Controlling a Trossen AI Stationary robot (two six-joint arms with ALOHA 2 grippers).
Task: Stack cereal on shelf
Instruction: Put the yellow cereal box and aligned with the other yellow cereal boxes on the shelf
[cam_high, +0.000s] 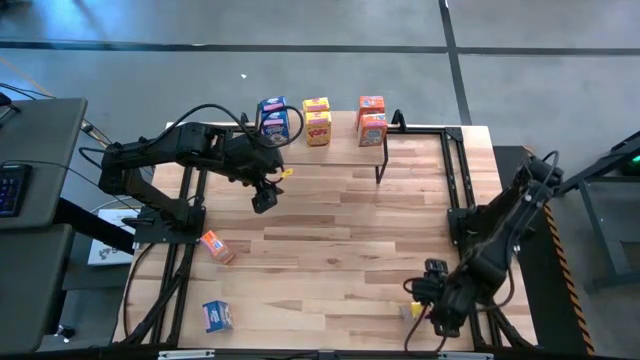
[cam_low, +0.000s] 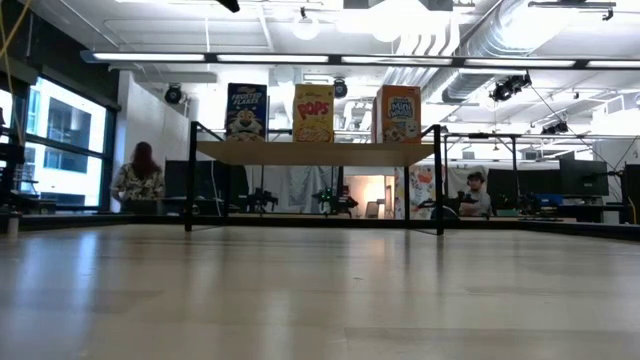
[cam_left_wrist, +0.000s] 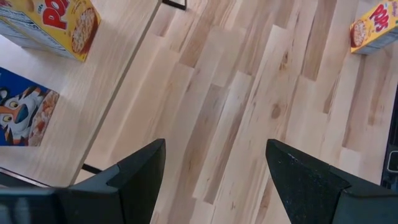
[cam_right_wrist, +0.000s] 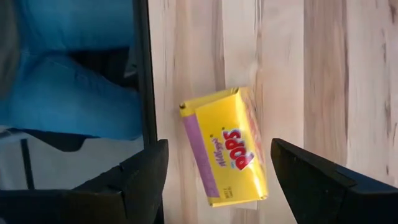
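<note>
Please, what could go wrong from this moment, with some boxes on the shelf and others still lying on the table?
1. The yellow box lies flat at the table's near edge, under the open right gripper; a poor grasp could push it off.
2. The open left gripper hovers beside the shelf; moving carelessly, it might knock the blue box standing there.
3. The orange box lies near the left arm's base, perhaps awkward to reach.
</note>
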